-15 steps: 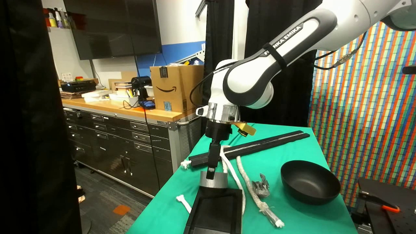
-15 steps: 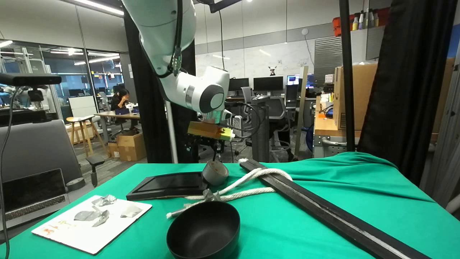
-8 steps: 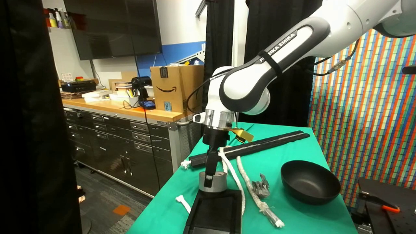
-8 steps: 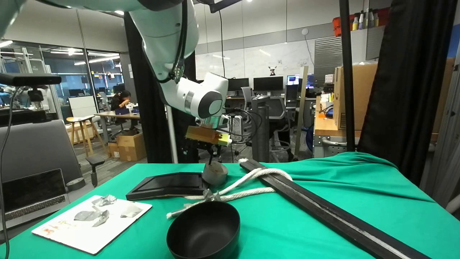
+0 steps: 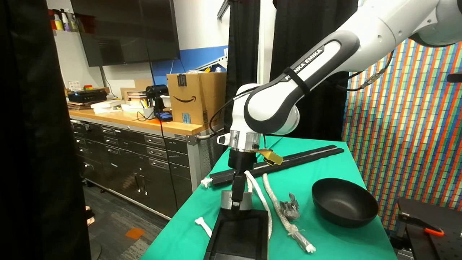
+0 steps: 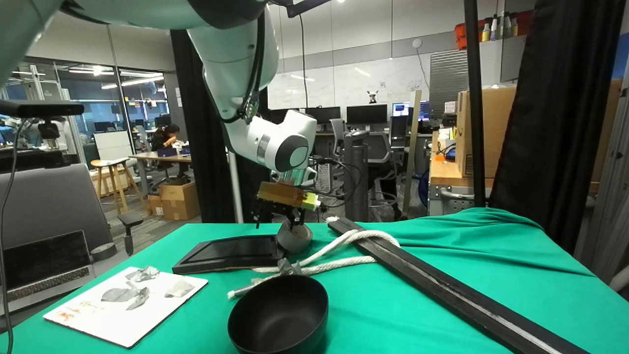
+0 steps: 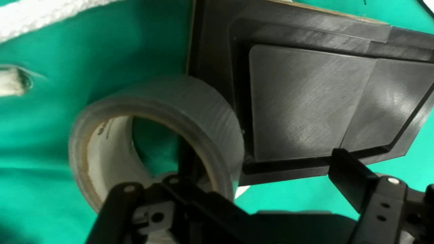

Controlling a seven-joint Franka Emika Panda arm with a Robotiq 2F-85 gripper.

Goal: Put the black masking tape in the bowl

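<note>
The tape roll point(image 5: 226, 200) looks grey rather than black. It sits tilted against the end of the black slab in both exterior views point(image 6: 291, 244) and fills the left of the wrist view point(image 7: 217, 115). My gripper point(image 7: 266, 156) is open. One finger appears to reach into the roll's hole, its tip hidden by the roll. The other finger point(image 7: 351, 179) stands apart, on the slab side. In both exterior views the gripper point(image 5: 236, 201) is right at the roll point(image 6: 276, 222). The black bowl point(image 5: 343, 200) stands empty on the green cloth, also in an exterior view point(image 6: 277, 314).
The black slab point(image 5: 240, 234) lies beside the roll. White rope point(image 5: 267, 200), a grey tape scrap point(image 5: 290, 207) and a long black rod point(image 5: 281, 164) lie around it. A white board point(image 6: 123, 307) with scraps is near the bowl. A small dark roll point(image 6: 103, 251) sits off the table.
The arm has come down, so my gripper is lower at the roll. The roll levelled somewhat half a second ago and is tilted again now. The slab-side finger now shows more clearly.
</note>
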